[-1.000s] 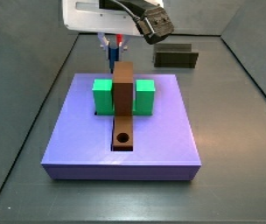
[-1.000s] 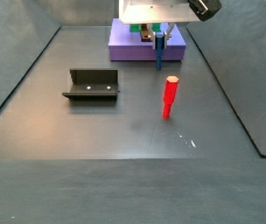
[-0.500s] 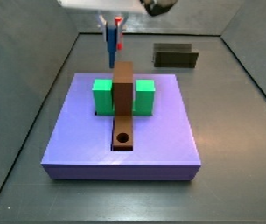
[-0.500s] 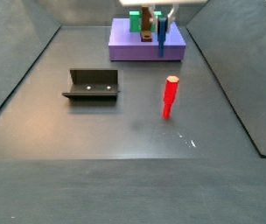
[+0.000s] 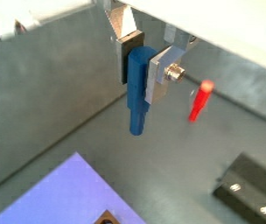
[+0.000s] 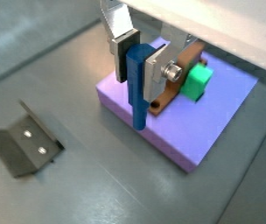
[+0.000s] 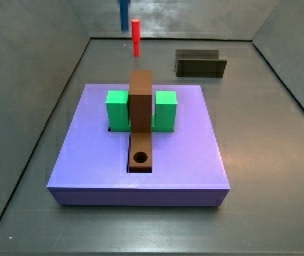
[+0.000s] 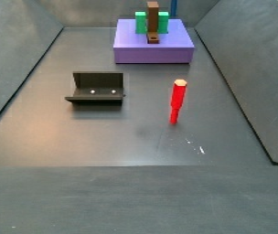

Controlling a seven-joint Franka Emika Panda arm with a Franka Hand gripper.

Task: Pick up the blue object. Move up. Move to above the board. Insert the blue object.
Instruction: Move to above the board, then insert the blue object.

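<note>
Wrist views: tool (image 5: 143,63) clamps blue object (image 5: 138,92).

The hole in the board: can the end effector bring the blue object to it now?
Probably yes. The end effector holds the blue object high off the floor, and nothing covers the hole in the board; the green blocks sit farther along.

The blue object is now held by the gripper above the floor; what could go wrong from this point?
1. The gripper clamps only the top of the blue object, so the long free end may tilt or slip.
2. The hole in the board looks narrow; a small offset could jam the tip on the brown surface or bump a green block.
</note>
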